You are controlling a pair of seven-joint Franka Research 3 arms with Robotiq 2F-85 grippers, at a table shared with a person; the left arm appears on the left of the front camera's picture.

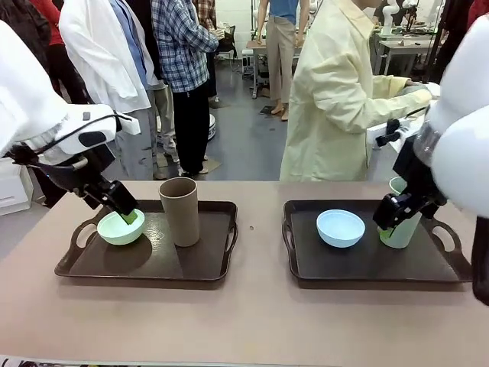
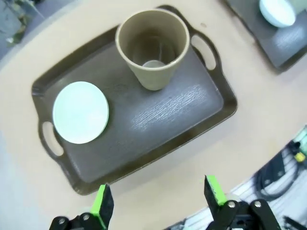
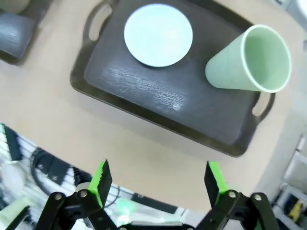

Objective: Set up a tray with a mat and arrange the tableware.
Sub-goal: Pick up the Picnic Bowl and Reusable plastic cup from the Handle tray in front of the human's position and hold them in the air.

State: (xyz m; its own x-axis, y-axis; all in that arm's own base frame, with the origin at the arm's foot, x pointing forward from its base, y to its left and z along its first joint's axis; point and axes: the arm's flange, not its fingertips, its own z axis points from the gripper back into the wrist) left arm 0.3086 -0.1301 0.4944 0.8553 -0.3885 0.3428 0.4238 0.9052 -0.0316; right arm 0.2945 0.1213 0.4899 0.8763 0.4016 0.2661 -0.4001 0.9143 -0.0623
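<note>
Green pads [image 2: 102,202] of the left gripper [image 2: 156,194] gaped empty, bottom centre; beyond, mint bowl [image 2: 80,112] at left, brown cup [image 2: 152,45] at top. The right gripper [image 3: 158,177] gaped too, blue bowl [image 3: 158,34] top centre, green cup [image 3: 249,60] upper right. All looked light, stiff, slick; a rim pinch seemed best.

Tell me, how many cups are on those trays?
2. A brown cup stands on the left tray, a pale green cup on the right tray. None seems hidden.

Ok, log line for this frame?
left tray: mint green bowl, brown cup | right tray: light blue bowl, pale green cup | left end effector: open, empty | right end effector: open, empty
</note>
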